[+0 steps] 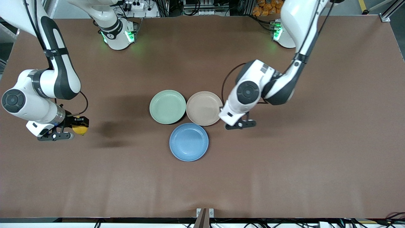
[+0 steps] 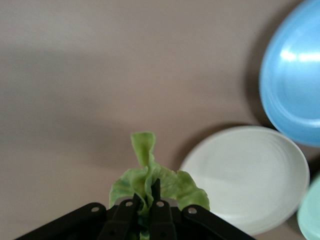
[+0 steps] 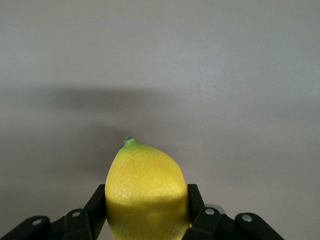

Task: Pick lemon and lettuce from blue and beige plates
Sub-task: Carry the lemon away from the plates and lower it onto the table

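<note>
Brown table [image 1: 284, 174] carries three plates clustered at its middle: mint plate [image 1: 167, 106] toward the right arm's end, beige plate [image 1: 204, 108] touching it on the left arm's side, blue plate [image 1: 189, 142] nearer the front camera, touching both. All three are bare.

Right gripper [image 1: 74, 129] is up over open table at the right arm's end, well apart from the plates. Front view shows only a sliver of the lemon [image 1: 80, 129] past the wrist; the right wrist view shows it whole: lemon [image 3: 146, 192] clamped across its width between both fingers [image 3: 97, 205], greenish tip pointing away from the gripper [image 3: 145, 215].

Left gripper [image 1: 242, 124] sits over table just beside the beige plate, toward the left arm's end. Front view hides its load under the wrist. Left wrist view shows the gripper [image 2: 145, 212] nearly closed, pinching the lettuce [image 2: 150, 182] by its stem, leaf crumpled. Same view catches the beige plate [image 2: 250, 177], washed pale, and the blue plate [image 2: 295, 75].
</note>
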Available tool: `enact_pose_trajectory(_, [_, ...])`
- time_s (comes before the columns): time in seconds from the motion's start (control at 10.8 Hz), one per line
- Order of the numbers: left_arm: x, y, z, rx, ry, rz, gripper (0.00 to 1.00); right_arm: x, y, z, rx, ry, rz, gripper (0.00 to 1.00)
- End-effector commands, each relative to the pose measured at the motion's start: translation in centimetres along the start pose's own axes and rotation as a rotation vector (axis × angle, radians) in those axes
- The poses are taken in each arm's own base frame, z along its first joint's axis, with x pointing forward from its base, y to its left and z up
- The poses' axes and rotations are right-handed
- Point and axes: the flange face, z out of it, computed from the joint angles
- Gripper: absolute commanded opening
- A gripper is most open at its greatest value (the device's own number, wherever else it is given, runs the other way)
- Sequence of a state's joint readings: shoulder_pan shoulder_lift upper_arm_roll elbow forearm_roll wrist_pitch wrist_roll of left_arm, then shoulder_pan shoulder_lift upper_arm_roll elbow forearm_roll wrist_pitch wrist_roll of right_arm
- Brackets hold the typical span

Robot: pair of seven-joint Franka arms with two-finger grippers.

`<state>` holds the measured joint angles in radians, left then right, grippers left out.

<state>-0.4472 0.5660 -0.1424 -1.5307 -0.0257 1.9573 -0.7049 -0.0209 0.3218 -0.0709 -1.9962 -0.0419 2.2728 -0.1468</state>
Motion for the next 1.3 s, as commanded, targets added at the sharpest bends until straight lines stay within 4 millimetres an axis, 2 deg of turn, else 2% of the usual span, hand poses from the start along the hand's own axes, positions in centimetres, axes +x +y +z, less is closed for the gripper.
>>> enact_pose_trajectory(0.0, [1.5, -3.0, -1.3, 0.054, 0.045, -0.014, 0.00, -2.1, 0.4, 2.4, 0.015, 0.038, -0.004, 0.16])
enact_pose_trajectory(0.19, [3.3, -5.7, -2.2, 0.073, 0.074, -0.019, 0.00, -2.3, 0.5, 4.5, 0.013, 0.043, -0.002, 0.16])
enact_pose_trajectory(0.37, [5.7, -9.2, -2.7, 0.069, 0.070, 0.010, 0.00, -2.1, 0.5, 6.1, 0.009, 0.056, -0.002, 0.19])
enact_pose_trajectory(0.47, [6.6, -11.0, -2.8, 0.068, 0.066, 0.029, 0.00, -1.9, 0.5, 6.8, 0.007, 0.060, 0.005, 0.32])
enact_pose_trajectory(0.56, [7.6, -12.7, -2.9, 0.079, 0.071, 0.044, 0.00, -1.9, 0.5, 7.5, 0.024, 0.064, 0.031, 0.57])
enact_pose_trajectory(0.65, [8.3, -14.1, -3.0, 0.089, 0.075, 0.063, 0.00, -1.9, 0.4, 7.9, 0.063, 0.066, 0.080, 0.94])
enact_pose_trajectory(0.74, [9.3, -15.9, -3.0, 0.089, 0.070, 0.089, 0.00, -1.7, 0.4, 7.7, 0.067, 0.069, 0.078, 1.00])
enact_pose_trajectory(0.84, [10.1, -17.7, -2.8, 0.088, 0.061, 0.115, 0.00, -1.6, 0.4, 7.5, 0.068, 0.068, 0.076, 1.00])
enact_pose_trajectory(1.02, [11.2, -19.8, -2.5, 0.084, 0.053, 0.141, 0.00, -1.3, 0.5, 7.1, 0.066, 0.072, 0.073, 1.00])
enact_pose_trajectory(1.21, [12.7, -23.0, -0.8, 0.075, 0.024, 0.188, 0.00, -0.4, 0.7, 5.0, 0.073, 0.043, 0.071, 1.00])
